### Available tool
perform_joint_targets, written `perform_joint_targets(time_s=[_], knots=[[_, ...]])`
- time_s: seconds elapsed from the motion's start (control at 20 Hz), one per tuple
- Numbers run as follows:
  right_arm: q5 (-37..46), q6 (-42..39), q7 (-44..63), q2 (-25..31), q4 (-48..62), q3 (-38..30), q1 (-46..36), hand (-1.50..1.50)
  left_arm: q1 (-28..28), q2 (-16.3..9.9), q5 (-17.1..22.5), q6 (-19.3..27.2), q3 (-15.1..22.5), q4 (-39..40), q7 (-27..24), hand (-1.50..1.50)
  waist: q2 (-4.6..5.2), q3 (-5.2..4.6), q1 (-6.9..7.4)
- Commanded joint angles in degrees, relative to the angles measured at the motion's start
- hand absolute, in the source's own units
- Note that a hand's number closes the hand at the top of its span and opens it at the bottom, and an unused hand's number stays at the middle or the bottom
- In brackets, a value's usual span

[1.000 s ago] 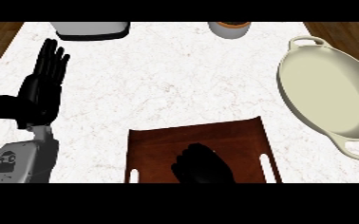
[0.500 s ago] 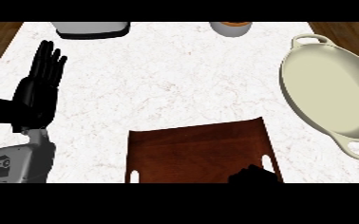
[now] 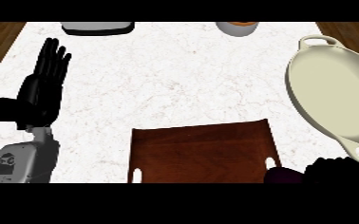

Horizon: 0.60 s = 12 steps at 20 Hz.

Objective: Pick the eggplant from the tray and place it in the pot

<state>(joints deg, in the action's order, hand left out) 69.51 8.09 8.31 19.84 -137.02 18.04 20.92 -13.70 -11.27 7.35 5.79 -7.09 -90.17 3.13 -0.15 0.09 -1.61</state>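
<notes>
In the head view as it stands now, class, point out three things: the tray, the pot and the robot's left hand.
tray (image 3: 203,154), head view, on its bare brown floor.
pot (image 3: 326,92), head view, on its cream inside floor.
left hand (image 3: 41,92), head view, on the palm, fingers straight and pointing up.

The robot's black left hand (image 3: 41,92) shows at the view's left edge, resting open with its straight fingers close together and pointing up toward the far side of the surface, its grey forearm (image 3: 28,159) entering from the lower left corner. The black right hand (image 3: 335,170) shows only in part at the lower right corner, fingers curled, just beside a dark purple rounded eggplant (image 3: 284,175).
</notes>
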Motion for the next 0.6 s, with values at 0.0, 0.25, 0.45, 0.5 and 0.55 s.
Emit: perform_joint_targets(time_s=[0.0, 0.25, 0.45, 0.5, 0.55], knots=[[-17.33, -2.43, -0.5, 2.36, -6.07, -11.33, 2.92, 1.5, -2.16, -1.39, 1.25, -0.84, -1.03, 0.01, 2.24, 0.0, 0.16, 0.06, 0.4], [-26.77, -5.1, -4.79, 6.38, 5.34, -25.75, -3.69, 1.5, -1.46, -0.33, 0.36, -0.47, -0.43, 0.85, -0.01, 0.0, 0.33, 0.09, 0.96], [-39.61, -7.67, -10.48, 11.32, 17.82, -38.14, -10.16, 1.5, -0.19, 0.05, -0.16, -0.82, 0.14, 0.37, -1.45, 0.0, 0.2, 0.01, 1.44], [-41.17, -5.19, -15.21, 11.44, 24.08, -40.08, -11.04, 1.5, -1.6, 0.9, -1.36, 0.35, 1.46, 1.0, -0.1, 0.0, 0.28, 0.09, 1.29], [-44.27, -6.71, -16.48, 12.94, 27.11, -42.17, -13.34, 1.5, -0.07, 0.3, -0.01, -1.16, 0.56, 0.3, -1.22, 0.0, 0.24, 0.04, 1.8]])
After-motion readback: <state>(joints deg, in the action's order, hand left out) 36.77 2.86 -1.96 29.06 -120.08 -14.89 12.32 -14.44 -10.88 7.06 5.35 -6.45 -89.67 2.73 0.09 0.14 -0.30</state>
